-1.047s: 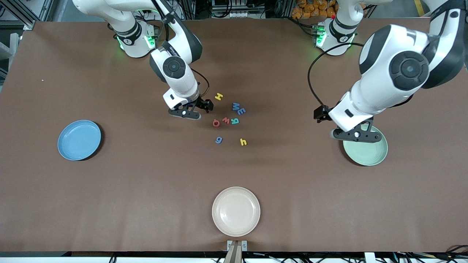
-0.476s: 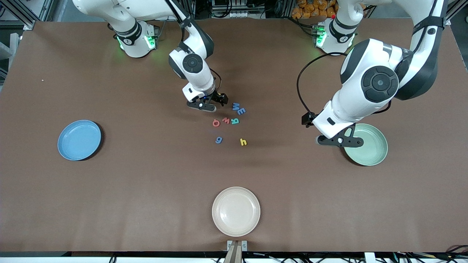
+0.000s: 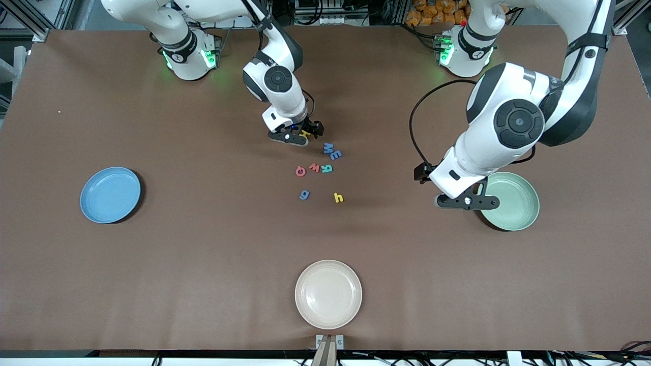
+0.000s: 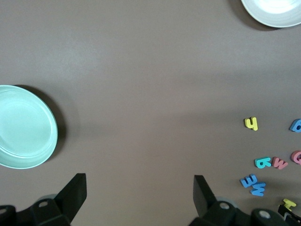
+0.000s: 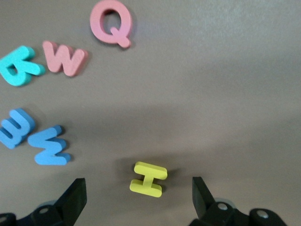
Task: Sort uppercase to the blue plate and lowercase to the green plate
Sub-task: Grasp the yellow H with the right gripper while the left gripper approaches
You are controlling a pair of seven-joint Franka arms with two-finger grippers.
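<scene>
One yellow H (image 5: 149, 178) between open fingers (image 5: 75, 197)

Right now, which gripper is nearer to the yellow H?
The right gripper. It is open and sits directly over the yellow H, fingers on either side. The left gripper, also open, is beside the green plate at the left arm's end of the table.

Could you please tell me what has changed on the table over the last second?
The right end effector travelled toward the left arm's end of the table and now sits open over the yellow H, not gripping it. The left end effector, also open, slid off the green plate toward the letters. The letters, the blue plate and the cream plate stayed put.
</scene>
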